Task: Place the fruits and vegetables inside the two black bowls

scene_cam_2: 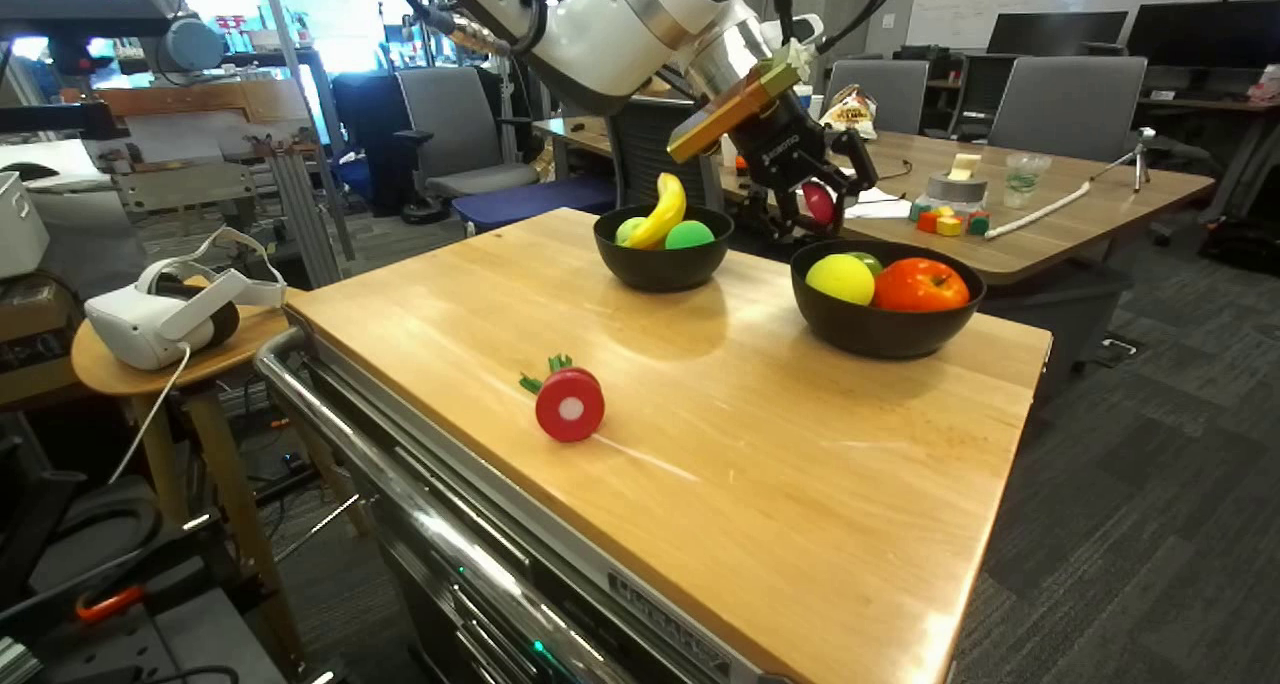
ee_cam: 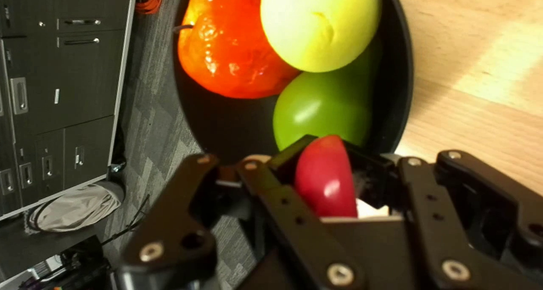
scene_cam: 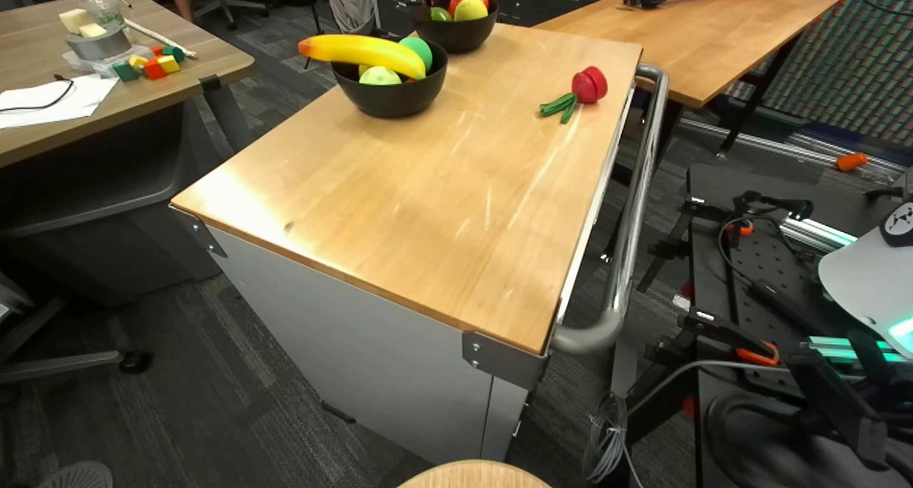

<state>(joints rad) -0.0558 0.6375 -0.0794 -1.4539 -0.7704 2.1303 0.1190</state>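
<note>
Near the rim of one bowl [scene_cam_2: 870, 336], above the table [scene_cam_2: 760, 434], my claw [scene_cam_2: 815, 209] stands narrow around a red piece [ee_cam: 324, 175]. I hold it aloft, so it is not yet placed; whether it hangs over the opening or just outside the rim, I cannot tell.

Most of the work looks done to me. This bowl already has a red fruit [ee_cam: 231, 48], a yellow fruit [ee_cam: 320, 25] and a green fruit [ee_cam: 322, 105] in it, with dark bare floor beside them in the wrist view. The banana bowl [scene_cam_2: 660, 272] has its share too: the banana [scene_cam: 364, 51] leans across it, one end jutting past the rim, a green ball [scene_cam_2: 690, 234] to one side and a pale ball [scene_cam: 379, 76] to the other. What lies deeper is mostly covered, so I cannot count it.

Two things remain, as far as I see. First is the red piece, which I judge is meant for this bowl: I should bring it over the bare floor, then let go. Next is the radish [scene_cam_2: 570, 404], on the table near the handle [scene_cam: 643, 174], well apart from both bowls in both exterior views. Either could probably take it, though the banana bowl looks more crowded, and a nudge there might tip the banana out.
</note>
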